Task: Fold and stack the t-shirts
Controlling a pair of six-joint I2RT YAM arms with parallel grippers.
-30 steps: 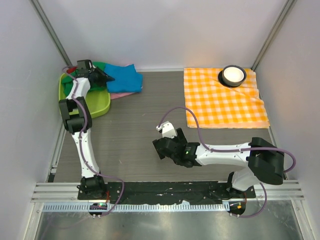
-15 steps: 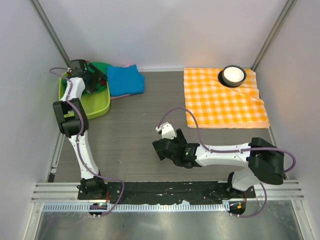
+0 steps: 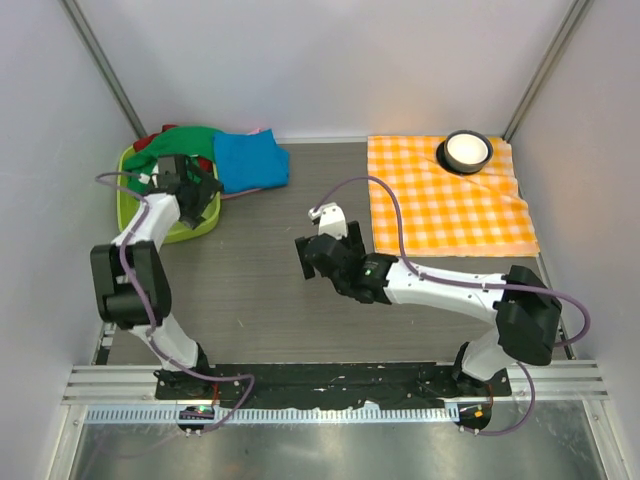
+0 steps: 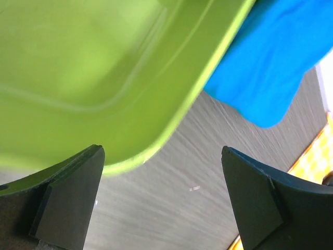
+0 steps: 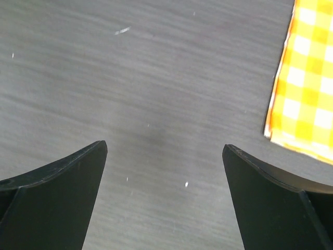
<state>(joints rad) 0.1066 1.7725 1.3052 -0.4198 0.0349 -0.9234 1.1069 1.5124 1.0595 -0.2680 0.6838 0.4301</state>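
Observation:
A folded bright blue t-shirt [image 3: 250,160] [image 4: 270,62] lies on the table at the back left, with a pink t-shirt [image 3: 237,193] peeking out under it. A green t-shirt [image 3: 188,136] and a red t-shirt [image 3: 150,143] are bunched at the far end of the lime-green bin [image 3: 128,200] [image 4: 104,78]. My left gripper [image 3: 198,190] [image 4: 161,198] hovers open and empty over the bin's right rim, next to the blue t-shirt. Over bare table mid-scene, my right gripper [image 3: 318,258] [image 5: 164,192] is open and holds nothing.
An orange-and-white checked cloth [image 3: 445,200] [image 5: 307,88] covers the back right of the table, with a black-rimmed white bowl [image 3: 467,150] on its far edge. White walls enclose the table on three sides. The cloth's near-left corner lies just right of my right gripper.
My left gripper opened and drew back from the bin's far end toward its right rim, leaving the green t-shirt there. My right gripper moved farther out over the table.

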